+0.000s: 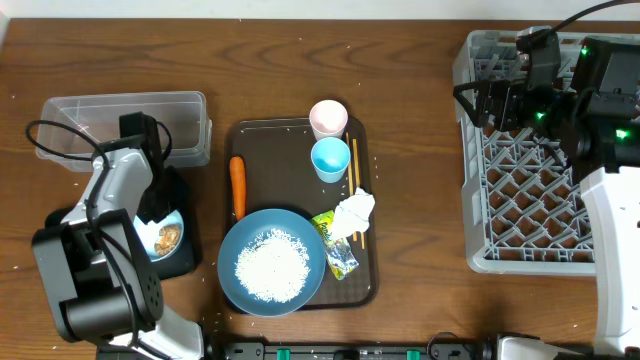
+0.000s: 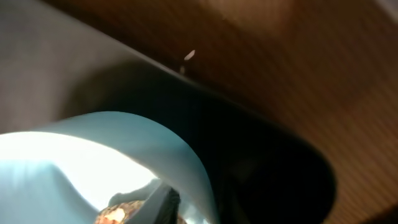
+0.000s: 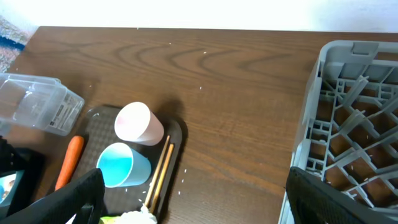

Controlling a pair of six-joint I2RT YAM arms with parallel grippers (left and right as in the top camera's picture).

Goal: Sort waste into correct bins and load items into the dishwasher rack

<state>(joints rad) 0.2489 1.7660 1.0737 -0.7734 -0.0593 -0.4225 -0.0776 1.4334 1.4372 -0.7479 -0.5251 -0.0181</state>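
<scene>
Small pale-blue bowl (image 1: 165, 252) sat upright, mouth up, on the shallow black tray (image 1: 190, 258), directly under the left gripper (image 1: 158, 212). A small brown food lump (image 1: 168, 237) lay inside it. In the left wrist view the bowl's rim curved close below the camera, with one dark finger (image 2: 163, 202) dipping inside beside the lump. Whether the jaws were pinching the rim or standing free of it could not be told. To that gripper's right, on the dark-brown serving tray (image 1: 300, 130), the carrot (image 1: 238, 187) lay flat, its long axis running from the near edge to the far edge. The chopsticks (image 1: 354, 190), further right, lay along the same line. The right gripper (image 3: 205, 202) hung over the far left corner of the dishwasher rack (image 1: 480, 200), jaws spread wide with nothing between them.
</scene>
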